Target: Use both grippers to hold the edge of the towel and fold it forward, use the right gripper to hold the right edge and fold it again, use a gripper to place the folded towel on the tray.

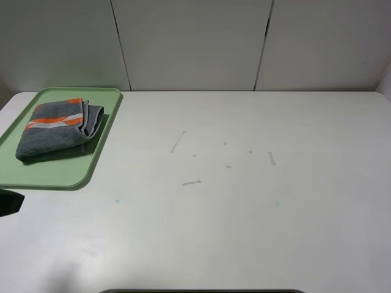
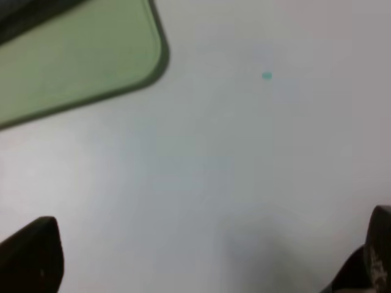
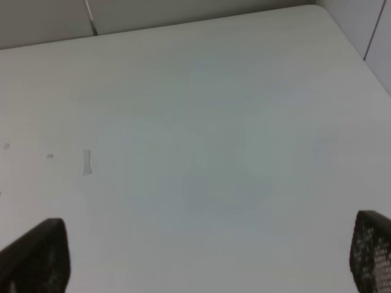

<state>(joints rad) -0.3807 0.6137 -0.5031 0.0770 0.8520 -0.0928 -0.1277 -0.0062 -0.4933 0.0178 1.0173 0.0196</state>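
1. the white table (image 1: pixel 244 213) is the biggest thing here, spread out under and ahead of both my pincers, with a few pale scuff marks (image 1: pixel 190 182) near its middle.
2. the tray (image 1: pixel 73 177), pale green with a low rim, sits on the table's far left part, beyond my left pincer and well away from my right one.
3. the towel (image 1: pixel 58 131) lies folded inside the tray, toward its far end, grey with the orange-and-white band on top. it is the only thing in the tray, and neither pincer touches it.
4. my left pincer (image 2: pixel 201 256) stands apart, both dark tips at the edges of its wrist view with bare table between them, gripping nothing. a rounded corner of the tray is just ahead of it.
5. my right pincer (image 3: pixel 208 256) is also spread wide over bare table, holding nothing.
6. the high view alone shows the whole towel; the left wrist view shows only a dark edge of the towel, the tray's corner and a tiny teal speck (image 2: pixel 266 75) on the table beside it. the right wrist view shows neither tray nor towel, only table, a small scuff and the back wall panels (image 3: pixel 183 12).
7. in the high view only a dark bit of my left arm (image 1: pixel 9 202) shows at the left edge; my right pincer is out of it.
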